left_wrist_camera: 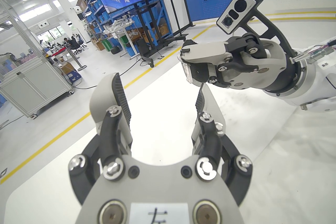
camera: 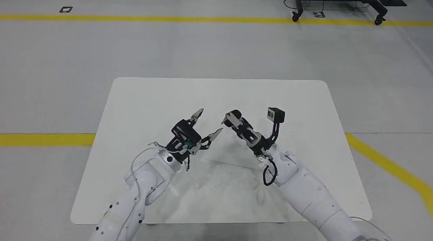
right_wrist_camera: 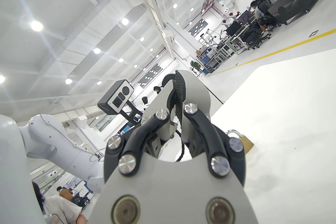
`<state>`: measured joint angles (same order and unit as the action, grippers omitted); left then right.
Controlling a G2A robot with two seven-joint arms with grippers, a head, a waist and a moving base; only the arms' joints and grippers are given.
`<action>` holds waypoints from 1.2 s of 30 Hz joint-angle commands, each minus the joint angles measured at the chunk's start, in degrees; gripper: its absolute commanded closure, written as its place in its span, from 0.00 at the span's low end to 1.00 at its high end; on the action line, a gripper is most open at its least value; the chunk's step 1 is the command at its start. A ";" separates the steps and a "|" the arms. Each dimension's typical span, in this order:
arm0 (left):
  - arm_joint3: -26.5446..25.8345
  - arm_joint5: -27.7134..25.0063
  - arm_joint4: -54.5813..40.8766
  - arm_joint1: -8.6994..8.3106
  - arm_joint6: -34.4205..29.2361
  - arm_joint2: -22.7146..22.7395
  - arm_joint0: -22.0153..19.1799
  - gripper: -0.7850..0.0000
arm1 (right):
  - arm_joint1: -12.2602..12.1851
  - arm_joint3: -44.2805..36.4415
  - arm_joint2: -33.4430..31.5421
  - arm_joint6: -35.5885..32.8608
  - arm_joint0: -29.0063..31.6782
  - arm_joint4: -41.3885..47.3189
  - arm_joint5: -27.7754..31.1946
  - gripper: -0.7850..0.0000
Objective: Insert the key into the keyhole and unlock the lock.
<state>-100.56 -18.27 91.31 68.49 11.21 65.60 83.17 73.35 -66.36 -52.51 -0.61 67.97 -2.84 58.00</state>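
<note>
White tabletop [camera: 135, 105] lies under both arms, the left end effector [left_wrist_camera: 158, 82] has its fingers wide apart, the right end effector [right_wrist_camera: 175, 78] is pinched tight, and the small gold lock [right_wrist_camera: 242, 141] lies on the tabletop, mostly hidden behind it.

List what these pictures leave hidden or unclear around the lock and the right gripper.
- The lock: in the right wrist view the right gripper covers most of it; only a brass corner and some shackle show, the keyhole hidden.
- Whether a key sits between the right gripper's shut fingers: too small in the top view, and in both wrist views the fingers cover their own gap.
</note>
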 commanded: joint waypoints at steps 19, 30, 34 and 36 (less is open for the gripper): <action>0.87 0.50 0.27 -0.02 0.35 0.20 -0.32 0.55 | 0.84 0.25 -0.89 -3.90 0.19 2.23 0.00 1.00; 1.20 -2.15 -11.55 0.19 0.50 2.01 0.28 0.45 | 1.17 -0.88 -2.35 -3.39 1.03 1.48 0.00 1.00; 2.84 -12.01 -34.76 0.41 -4.35 3.44 0.23 0.19 | 1.30 -1.38 -2.83 -3.00 1.46 1.04 0.00 1.00; 4.90 -18.09 -52.43 0.43 -10.21 3.61 -0.42 0.08 | 1.36 -1.45 -3.04 -2.97 1.56 0.76 0.00 1.00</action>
<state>-96.93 -32.17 54.86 68.92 5.05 69.16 83.22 74.68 -67.77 -55.43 -3.61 69.50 -1.93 58.00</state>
